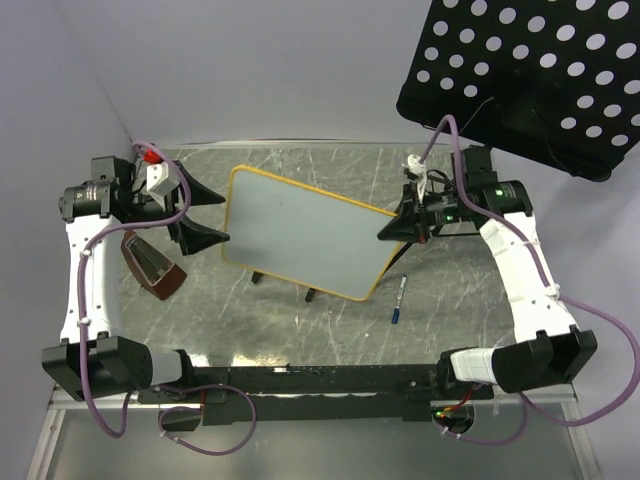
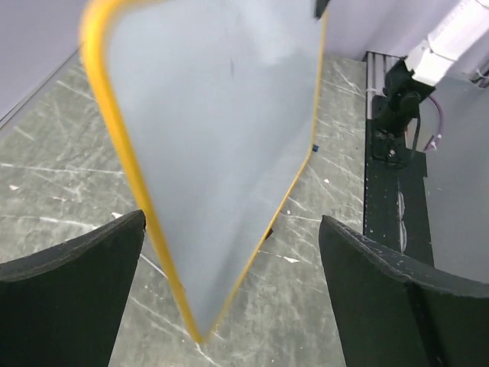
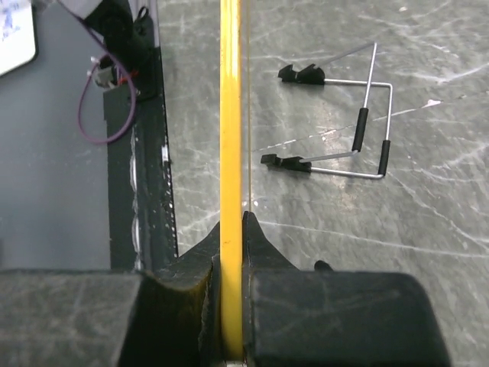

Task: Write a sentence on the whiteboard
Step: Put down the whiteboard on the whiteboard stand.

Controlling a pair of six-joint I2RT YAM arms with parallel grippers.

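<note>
The whiteboard [image 1: 300, 230], white with a yellow-orange frame, hangs tilted above the table. Its face shows no writing; the sentence is not in view. My right gripper [image 1: 388, 233] is shut on the board's right edge; in the right wrist view the fingers clamp the yellow frame [image 3: 230, 115] edge-on at the gripper [image 3: 231, 222]. My left gripper [image 1: 210, 215] is open at the board's left edge, one finger to each side and apart from it. In the left wrist view a board corner [image 2: 221, 115] points down between the open gripper [image 2: 233, 229].
A blue-capped marker [image 1: 399, 300] lies on the table right of the board. A wire stand [image 3: 359, 130] with black clip feet lies under it. A dark brown metronome [image 1: 152, 265] lies at the left. The black perforated panel [image 1: 530, 70] stands at the back right.
</note>
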